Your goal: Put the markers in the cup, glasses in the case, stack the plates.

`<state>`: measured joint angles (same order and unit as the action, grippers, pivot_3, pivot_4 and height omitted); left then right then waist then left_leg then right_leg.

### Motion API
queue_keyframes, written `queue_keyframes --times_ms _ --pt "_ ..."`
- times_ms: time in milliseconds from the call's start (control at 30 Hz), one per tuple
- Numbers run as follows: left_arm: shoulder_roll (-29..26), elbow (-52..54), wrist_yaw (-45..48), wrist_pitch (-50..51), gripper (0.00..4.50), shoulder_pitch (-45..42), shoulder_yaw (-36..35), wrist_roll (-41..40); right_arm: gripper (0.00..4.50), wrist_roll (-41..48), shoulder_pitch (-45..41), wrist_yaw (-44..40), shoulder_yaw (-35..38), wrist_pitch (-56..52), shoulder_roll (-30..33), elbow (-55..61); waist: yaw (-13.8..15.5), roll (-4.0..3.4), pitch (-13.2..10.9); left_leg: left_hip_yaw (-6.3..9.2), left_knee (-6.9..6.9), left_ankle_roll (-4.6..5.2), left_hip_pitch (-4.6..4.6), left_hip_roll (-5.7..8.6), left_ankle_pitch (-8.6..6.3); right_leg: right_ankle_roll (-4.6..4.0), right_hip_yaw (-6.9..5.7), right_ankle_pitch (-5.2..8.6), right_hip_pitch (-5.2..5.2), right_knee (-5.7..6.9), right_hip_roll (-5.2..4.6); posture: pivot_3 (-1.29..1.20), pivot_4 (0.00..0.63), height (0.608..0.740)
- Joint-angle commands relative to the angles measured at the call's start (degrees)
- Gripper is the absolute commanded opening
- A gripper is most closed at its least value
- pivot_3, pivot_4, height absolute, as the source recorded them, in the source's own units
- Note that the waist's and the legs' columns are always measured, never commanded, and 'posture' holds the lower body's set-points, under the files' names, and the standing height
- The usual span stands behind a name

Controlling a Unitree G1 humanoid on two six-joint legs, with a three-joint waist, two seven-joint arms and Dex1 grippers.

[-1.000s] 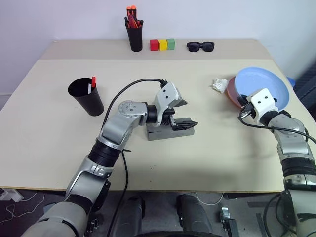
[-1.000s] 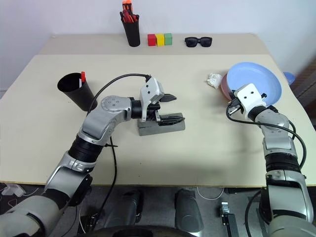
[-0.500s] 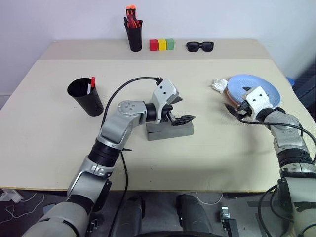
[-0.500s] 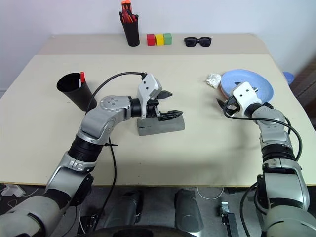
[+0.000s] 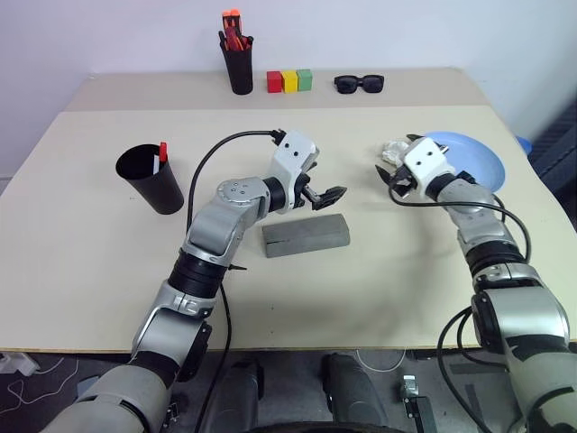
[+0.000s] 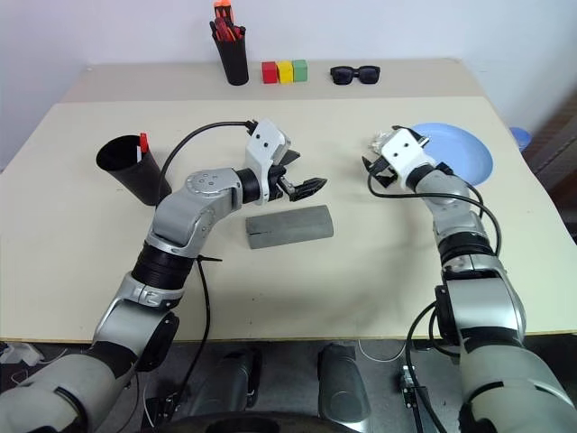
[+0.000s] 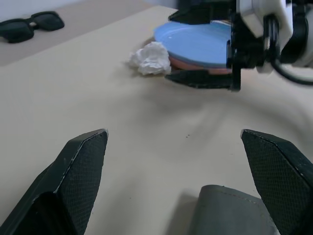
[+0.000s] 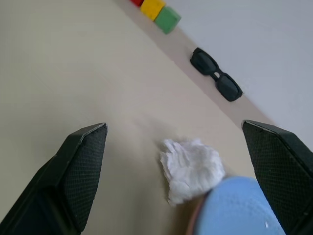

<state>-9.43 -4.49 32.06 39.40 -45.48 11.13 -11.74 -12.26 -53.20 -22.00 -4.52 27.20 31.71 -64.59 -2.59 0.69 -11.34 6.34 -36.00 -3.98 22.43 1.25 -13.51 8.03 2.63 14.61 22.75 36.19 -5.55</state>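
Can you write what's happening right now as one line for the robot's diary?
blue plate stacked on pink plate | case shut | left gripper open above case | right gripper open beside plates | markers in cup

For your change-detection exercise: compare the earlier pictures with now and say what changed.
The right end effector let the blue plate down onto the pink plate and opened. The left end effector moved away from the case, now closed. The cup stayed put.
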Motion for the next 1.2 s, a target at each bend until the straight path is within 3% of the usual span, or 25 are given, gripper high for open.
queue_keyframes --times_ms 33,300,633,867,1200 --pt "0.0 3.41 -2.62 0.68 4.5 -1.79 -3.1 -0.33 4.48 -4.95 -4.31 8.0 -2.83 0.7 -0.36 -3.6 0.01 0.0 0.0 0.0 0.0 -0.02 0.02 0.0 0.01 0.0 0.0 0.0 0.02 0.0 0.0 0.0 0.15 0.74" --pt "-0.92 10.56 -4.98 4.18 4.5 0.0 -4.98 -1.47 4.48 -11.26 -9.17 18.04 -7.46 -3.55 -2.11 -9.15 -0.02 0.0 0.0 0.0 0.02 -0.05 0.04 0.0 0.03 0.0 0.01 0.0 0.03 0.0 0.0 0.0 0.15 0.74" --pt "-2.05 16.71 -8.49 7.09 4.5 0.28 -6.49 -2.26 4.48 -11.29 -10.56 15.49 -7.41 -11.33 -4.59 -11.19 -0.12 -0.01 0.0 0.0 0.02 -0.05 0.03 0.0 0.03 -0.01 0.01 -0.01 0.04 0.01 0.0 0.0 0.15 0.74" --pt "-1.06 21.93 -11.22 9.71 4.5 4.18 -12.44 -6.33 4.48 -12.57 -11.41 17.61 -8.01 -13.37 -4.46 -11.4 -0.27 -0.01 0.0 0.01 0.05 -0.05 0.01 0.0 0.03 -0.01 0.01 0.0 0.04 0.01 0.0 0.0 0.15 0.74" --pt "-11.9 30.53 2.04 8.12 4.5 18.97 -10.77 -14.11 4.48 -12.78 -10.83 18.54 -8.32 -13.4 -4.5 -11.44 -1.33 -0.02 -0.01 0.0 0.06 -0.06 0.02 0.0 0.03 -0.03 0.03 -0.01 0.07 0.06 0.0 0.0 0.15 0.74"
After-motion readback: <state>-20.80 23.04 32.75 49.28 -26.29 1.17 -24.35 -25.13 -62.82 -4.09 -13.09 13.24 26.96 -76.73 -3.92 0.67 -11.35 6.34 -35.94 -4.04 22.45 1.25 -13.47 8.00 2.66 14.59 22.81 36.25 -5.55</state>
